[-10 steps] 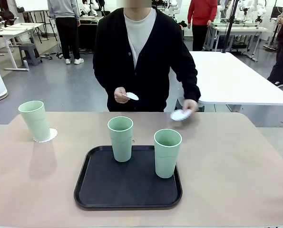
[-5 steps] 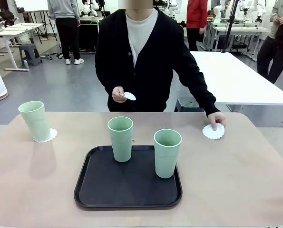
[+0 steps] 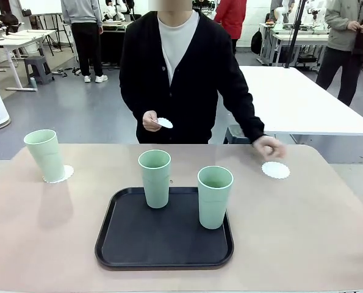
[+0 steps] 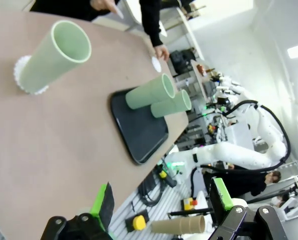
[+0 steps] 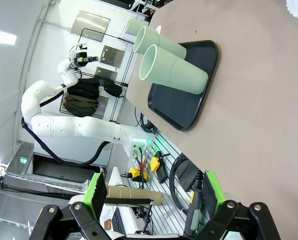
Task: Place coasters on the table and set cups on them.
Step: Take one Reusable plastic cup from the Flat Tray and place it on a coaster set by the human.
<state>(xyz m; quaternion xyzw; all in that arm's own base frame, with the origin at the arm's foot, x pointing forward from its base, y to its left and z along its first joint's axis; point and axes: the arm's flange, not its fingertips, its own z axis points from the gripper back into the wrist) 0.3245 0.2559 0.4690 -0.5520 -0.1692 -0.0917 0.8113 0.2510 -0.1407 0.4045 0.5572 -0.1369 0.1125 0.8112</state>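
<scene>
Two tools hang back on the robot's side, both with their green-padded fingers spread wide and nothing between them. The left tool (image 4: 162, 200) looks across the counter (image 3: 303, 226) from off its edge, and the right tool (image 5: 153, 192) does the same from the other side. Nearest to them sits a black tray (image 3: 164, 244) carrying two cups, the middle cup (image 3: 154, 178) at its far side and the right-hand cup (image 3: 215, 196) nearer its right edge, close together but apart. Off to the robot's left the third cup (image 3: 45, 154) stands upright on the first coaster (image 3: 62, 175), off-centre, so the disc pokes out on one side. Toward the far right the second coaster (image 3: 275, 170) lies flat and bare on the counter, with the person's hand (image 3: 268, 146) blurred just beyond it, seemingly clear of it. The person's other hand (image 3: 150, 121) pinches the last coaster (image 3: 165, 122) at waist height. Several things could go wrong from here. The tray cups are tall, tapered and close neighbours, so wide-spread fingers reaching for one could knock the other over. A thin paper disc may skid if a cup lands on it at a slant. An arm reaching toward the bare coaster now could meet that hand.
</scene>
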